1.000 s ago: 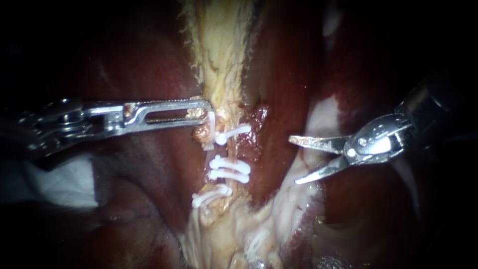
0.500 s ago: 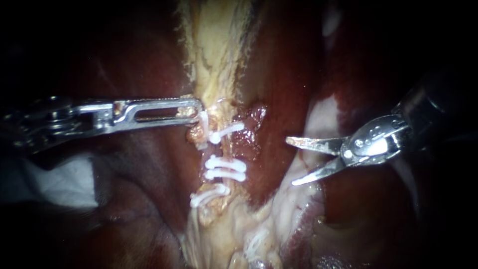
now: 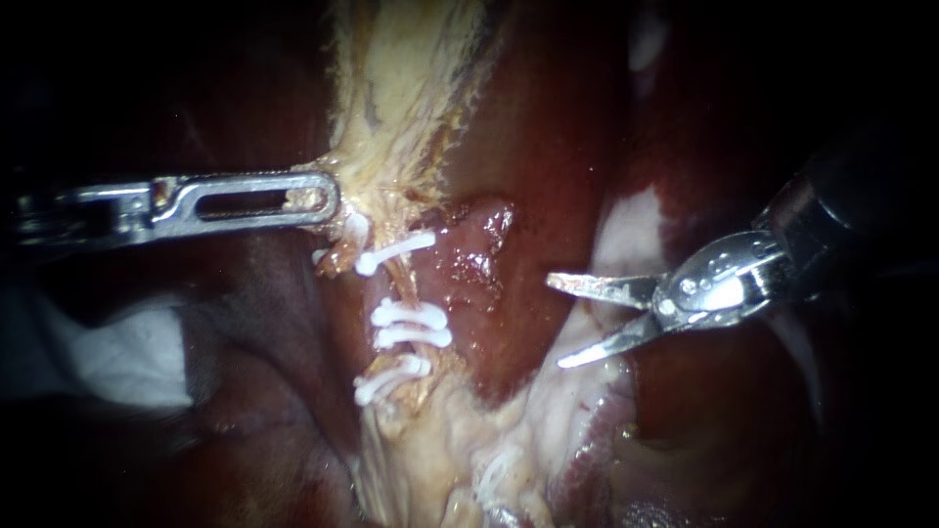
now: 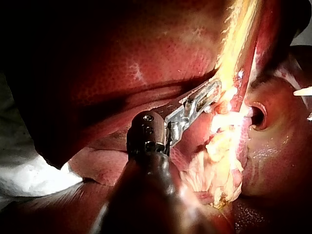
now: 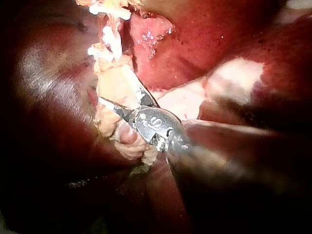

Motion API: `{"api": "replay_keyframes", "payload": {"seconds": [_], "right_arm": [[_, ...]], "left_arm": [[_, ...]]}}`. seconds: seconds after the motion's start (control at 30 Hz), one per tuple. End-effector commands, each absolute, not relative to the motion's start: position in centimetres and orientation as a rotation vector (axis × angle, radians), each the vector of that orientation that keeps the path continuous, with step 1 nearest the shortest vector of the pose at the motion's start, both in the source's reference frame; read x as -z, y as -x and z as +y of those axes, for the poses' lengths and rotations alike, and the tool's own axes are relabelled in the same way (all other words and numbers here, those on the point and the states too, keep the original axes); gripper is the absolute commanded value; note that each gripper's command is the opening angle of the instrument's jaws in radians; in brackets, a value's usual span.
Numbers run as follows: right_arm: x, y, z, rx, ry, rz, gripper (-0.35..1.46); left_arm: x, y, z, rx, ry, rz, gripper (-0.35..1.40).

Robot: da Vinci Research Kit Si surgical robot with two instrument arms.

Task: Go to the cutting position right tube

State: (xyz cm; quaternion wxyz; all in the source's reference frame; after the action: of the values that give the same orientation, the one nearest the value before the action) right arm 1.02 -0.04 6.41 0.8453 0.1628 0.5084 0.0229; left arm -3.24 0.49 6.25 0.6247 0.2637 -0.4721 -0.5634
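Your left instrument point(image 3: 325, 199) comes in level from the left. Its jaws lie closed on the yellowish tissue point(image 3: 391, 88) just at the upper end of the tube point(image 3: 403, 288). The tube stands near the middle of the endoscope view. Its long axis runs nearly upright, from the left jaws down to the pale tissue below. White clips point(image 3: 411, 326) cross it at three levels, one above, a pair in the middle, and more below. Your right instrument point(image 3: 554, 323) points its two blades to the left, across the tube's axis. The blades stand apart with nothing between them. They are clear of the tube, and a fold of red liver point(image 3: 489, 293) lies between them and it.
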Motion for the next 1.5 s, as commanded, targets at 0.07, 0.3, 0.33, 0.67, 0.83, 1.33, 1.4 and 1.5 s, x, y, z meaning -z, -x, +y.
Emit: {"api": "replay_keyframes", "payload": {"seconds": [0.07, 0.3, 0.33, 0.67, 0.83, 1.33, 1.4, 1.5], "right_arm": [[-6.43, -1.04, -0.05, -0.045, -0.349, 1.075, 1.25], [-6.57, -1.2, -0.12, -0.076, -0.401, 1.075, 1.27], [-6.6, -1.23, -0.13, -0.083, -0.412, 1.074, 1.27], [-6.82, -1.5, -0.18, -0.142, -0.51, 1.065, 1.27], [-6.9, -1.65, -0.16, -0.16, -0.554, 1.055, 1.27], [-7.22, -2.08, 0.03, -0.205, -0.663, 1.038, 1.25], [-7.26, -2.11, 0.01, -0.213, -0.666, 1.031, 1.25], [-7.32, -2.15, 0.0, -0.219, -0.674, 1.024, 1.25]], "left_arm": [[-6.23, 3.23, 0.48, 1.293, -0.605, -1.086, -0.35], [-6.13, 3.17, 0.47, 1.295, -0.609, -1.094, -0.35], [-6.12, 3.16, 0.47, 1.295, -0.61, -1.094, -0.35], [-6.03, 3.16, 0.41, 1.298, -0.608, -1.096, -0.35], [-5.98, 3.17, 0.39, 1.301, -0.607, -1.099, -0.35], [-5.9, 3.17, 0.36, 1.306, -0.603, -1.104, -0.35], [-5.9, 3.17, 0.36, 1.306, -0.603, -1.104, -0.35], [-5.89, 3.17, 0.36, 1.306, -0.603, -1.104, -0.35]]}}
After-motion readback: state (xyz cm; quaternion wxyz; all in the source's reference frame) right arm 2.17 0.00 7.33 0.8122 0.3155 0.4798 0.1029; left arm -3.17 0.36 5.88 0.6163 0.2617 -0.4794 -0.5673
